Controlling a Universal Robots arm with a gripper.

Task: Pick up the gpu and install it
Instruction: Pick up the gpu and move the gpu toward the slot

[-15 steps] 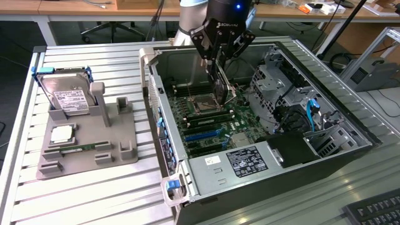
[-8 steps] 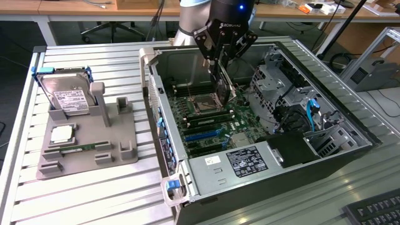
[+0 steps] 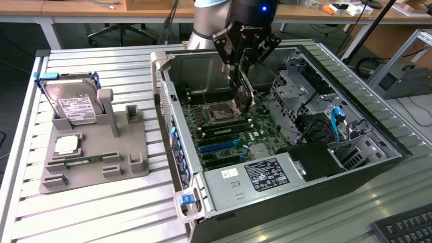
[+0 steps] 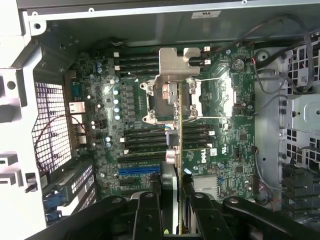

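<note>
two fingers (image 4: 149,206) mostly closed — pinching gpu (image 4: 179,140)

"The gpu (image 4: 180,125) looks green along its edge, same as the motherboard (image 4: 230,145)?"

"Yes. Black gripper (image 4: 171,200). At the exterior view's left: grey tray (image 3: 128,152), silver hard drive (image 3: 80,107), white label. At its right, 1 blue cable (image 3: 335,124)."

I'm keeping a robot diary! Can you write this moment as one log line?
hand: shut on gpu | gpu: edge-down, over motherboard, inside open case | installed: not yet
</note>
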